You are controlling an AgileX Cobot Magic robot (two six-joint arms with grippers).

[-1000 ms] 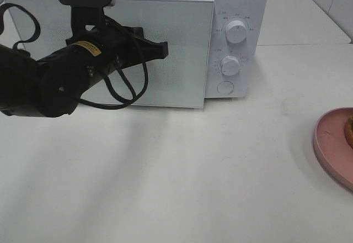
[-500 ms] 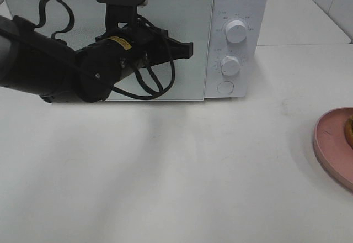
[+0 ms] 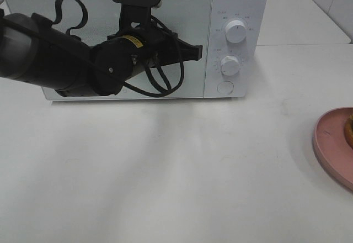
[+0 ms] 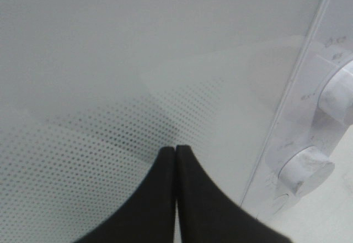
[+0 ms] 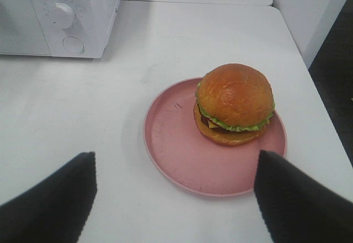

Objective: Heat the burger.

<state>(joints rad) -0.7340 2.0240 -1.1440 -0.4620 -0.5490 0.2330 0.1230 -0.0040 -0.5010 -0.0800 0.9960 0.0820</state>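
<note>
Only a sliver of the burger (image 5: 234, 104) shows in the high view, cut off at the right edge of the frame together with most of its pink plate (image 3: 329, 146). The right wrist view shows it whole: one burger, lying toward one side of the single round plate, with its domed bun, a lettuce frill and a hint of cheese; the patty is hard to make out. The right hand (image 5: 174, 199) does not appear in the high view at all; in its own view its two dark fingers (image 5: 47, 201) stand wide apart, released, on either side of the plate and grasping nothing.

One white microwave (image 3: 237, 3) stands at the top of the high frame on the white surface (image 3: 182, 171), door closed. Its inside is hidden behind the dotted, frosted door (image 4: 127, 72). On its panel are two round knobs (image 3: 236, 31) and one round button (image 3: 225, 87); the printed marks are too small to read. The left arm covers much of the door, and the left hand (image 4: 175, 153) is clenched, fingertips pressed together, right at the door near its knob-side edge; I cannot tell whether it touches.
</note>
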